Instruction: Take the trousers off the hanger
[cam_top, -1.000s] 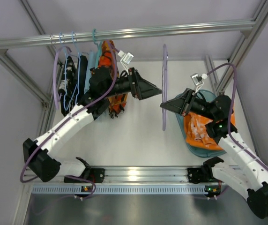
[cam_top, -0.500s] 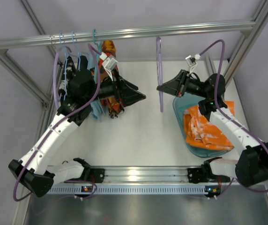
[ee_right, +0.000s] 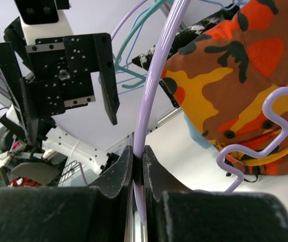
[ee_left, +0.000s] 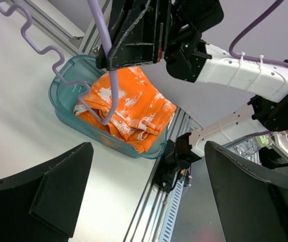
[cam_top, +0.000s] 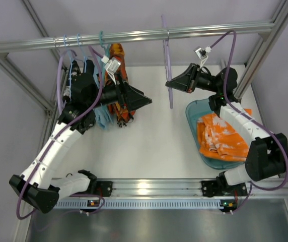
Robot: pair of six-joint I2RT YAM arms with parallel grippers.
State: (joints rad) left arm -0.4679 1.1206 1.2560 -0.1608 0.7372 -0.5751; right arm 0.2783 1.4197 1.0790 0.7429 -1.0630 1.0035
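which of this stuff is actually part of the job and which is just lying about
Job:
- trousers, in the tub
- hanger
- right pincer, shut on the hanger

Just there:
- tub
- camo garment
- blue garment
- blue hangers on the rail

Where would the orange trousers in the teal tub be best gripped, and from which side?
Probably a raised fold near the middle of the trousers, coming from above: they lie bunched inside the tub, whose walls block the sides.
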